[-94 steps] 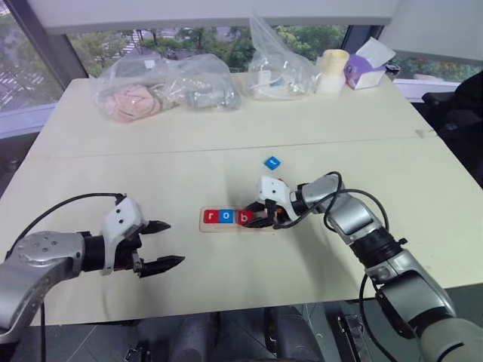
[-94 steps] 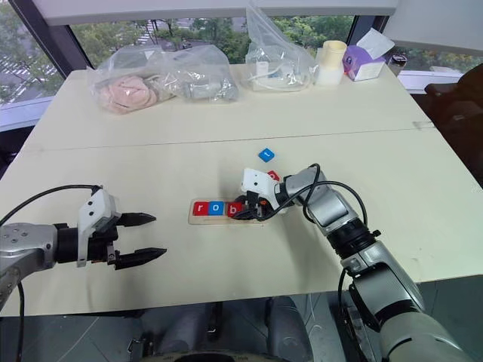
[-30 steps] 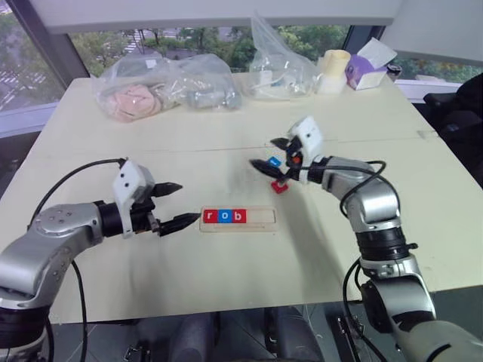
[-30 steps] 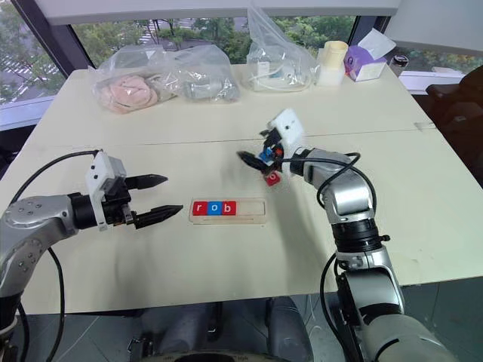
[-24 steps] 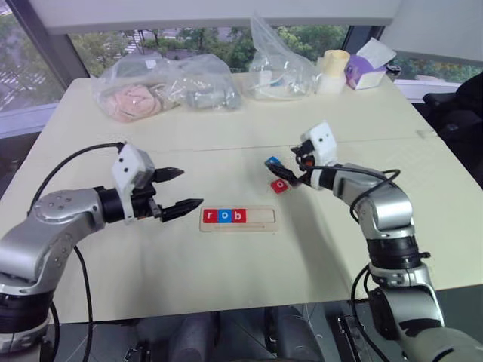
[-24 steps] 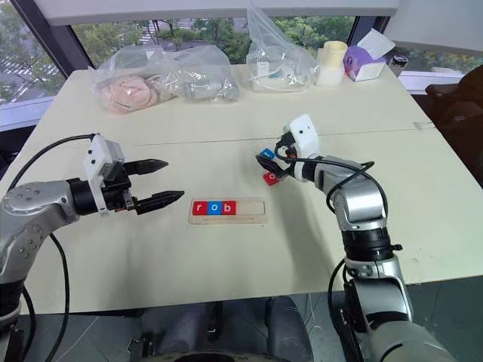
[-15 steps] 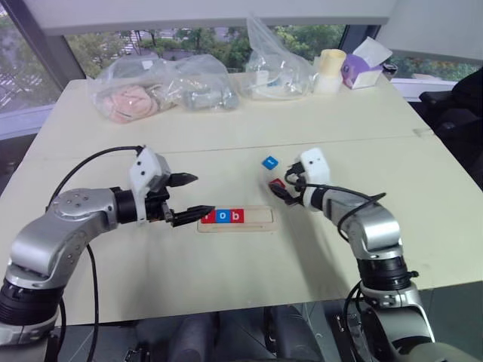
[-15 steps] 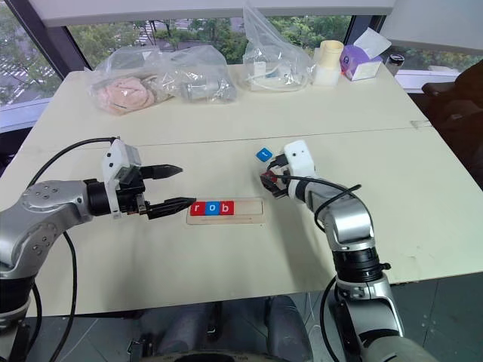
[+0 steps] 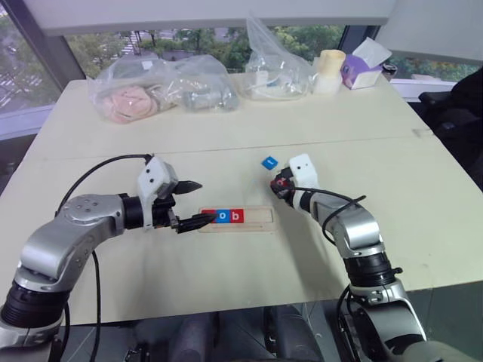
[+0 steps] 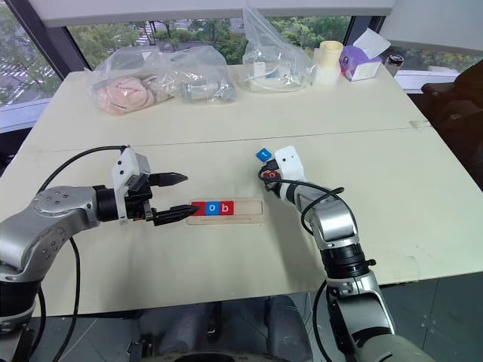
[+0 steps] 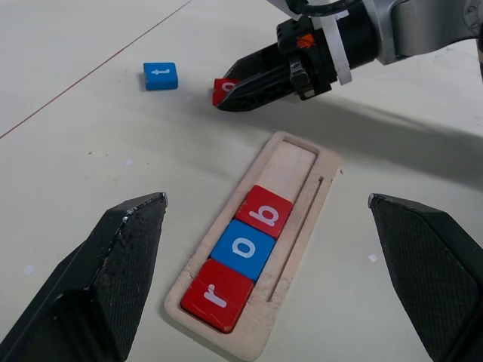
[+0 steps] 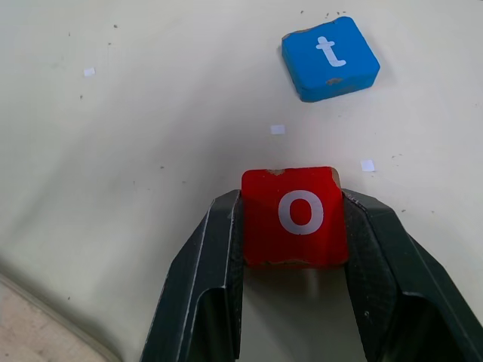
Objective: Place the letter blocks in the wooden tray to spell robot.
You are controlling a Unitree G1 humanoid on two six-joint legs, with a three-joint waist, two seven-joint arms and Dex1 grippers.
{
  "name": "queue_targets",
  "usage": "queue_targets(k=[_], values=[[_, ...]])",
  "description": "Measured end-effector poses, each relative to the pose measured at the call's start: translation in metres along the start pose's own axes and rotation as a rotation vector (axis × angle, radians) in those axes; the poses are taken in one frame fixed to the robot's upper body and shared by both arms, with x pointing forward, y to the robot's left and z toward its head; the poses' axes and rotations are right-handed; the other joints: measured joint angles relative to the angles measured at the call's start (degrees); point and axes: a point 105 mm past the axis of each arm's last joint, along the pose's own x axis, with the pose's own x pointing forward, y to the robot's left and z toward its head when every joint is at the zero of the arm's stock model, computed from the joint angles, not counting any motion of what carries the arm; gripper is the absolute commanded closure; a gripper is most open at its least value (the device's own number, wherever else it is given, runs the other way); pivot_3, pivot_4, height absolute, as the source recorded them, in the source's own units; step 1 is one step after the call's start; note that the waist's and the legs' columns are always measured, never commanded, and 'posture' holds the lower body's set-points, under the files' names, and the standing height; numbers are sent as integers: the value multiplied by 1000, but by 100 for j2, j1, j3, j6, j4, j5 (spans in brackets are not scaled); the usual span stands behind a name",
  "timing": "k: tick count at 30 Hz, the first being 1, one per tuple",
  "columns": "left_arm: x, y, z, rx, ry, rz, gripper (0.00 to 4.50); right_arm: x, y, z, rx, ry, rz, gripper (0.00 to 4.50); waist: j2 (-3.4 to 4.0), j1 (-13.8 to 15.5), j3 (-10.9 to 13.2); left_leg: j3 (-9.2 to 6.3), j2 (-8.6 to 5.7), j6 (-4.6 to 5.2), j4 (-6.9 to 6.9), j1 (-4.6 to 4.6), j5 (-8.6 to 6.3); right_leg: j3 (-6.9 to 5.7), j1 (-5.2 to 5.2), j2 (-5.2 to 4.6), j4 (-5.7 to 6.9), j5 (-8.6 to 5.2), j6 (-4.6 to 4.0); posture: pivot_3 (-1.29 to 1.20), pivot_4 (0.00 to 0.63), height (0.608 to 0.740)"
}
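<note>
A: Where is the wooden tray (image 11: 266,249)?

B: It lies in the middle of the table (image 9: 226,279). Three letter blocks sit in its left part: red r (image 11: 216,293), blue o (image 11: 243,250), red b (image 11: 263,211).

A: What is the right tool (image 12: 294,256) doing?

B: It has squeezed onto the red o block (image 12: 295,216), just past the tray's right end. The blue t block (image 12: 330,58) lies a bit farther away.

A: And the left tool (image 11: 272,279)?

B: It is wide open, holding nothing, by the tray's left end
</note>
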Motion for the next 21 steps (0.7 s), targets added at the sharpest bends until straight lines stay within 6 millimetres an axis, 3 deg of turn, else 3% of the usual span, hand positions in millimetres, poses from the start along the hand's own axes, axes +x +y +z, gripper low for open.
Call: queue_targets(k=[5,8,13,21], values=[[5,-9,2,14,-3,-34,0,-13,-20,9,35,-56,-167,3316,1,44,0,-1,0,0,1,-3,0,0,-1,-2,0,0,0,0,150,740],[12,-17,-2,27,17,-80,0,-46,-36,5,132,-90,-314,3316,-1,90,-3,-10,-1,0,-3,-5,0,0,1,-3,-2,-4,3,0,150,740],[26,-27,-4,37,4,-141,0,-84,-24,-41,251,47,-404,3316,6,17,-4,-5,3,-1,0,0,-1,0,0,-4,-2,-2,0,0,150,740],[38,-31,-24,34,48,-201,0,-98,-14,-40,264,75,-433,3316,10,31,-7,-2,8,-1,-8,-7,-1,0,-8,-4,-10,-3,-3,0,150,740]])
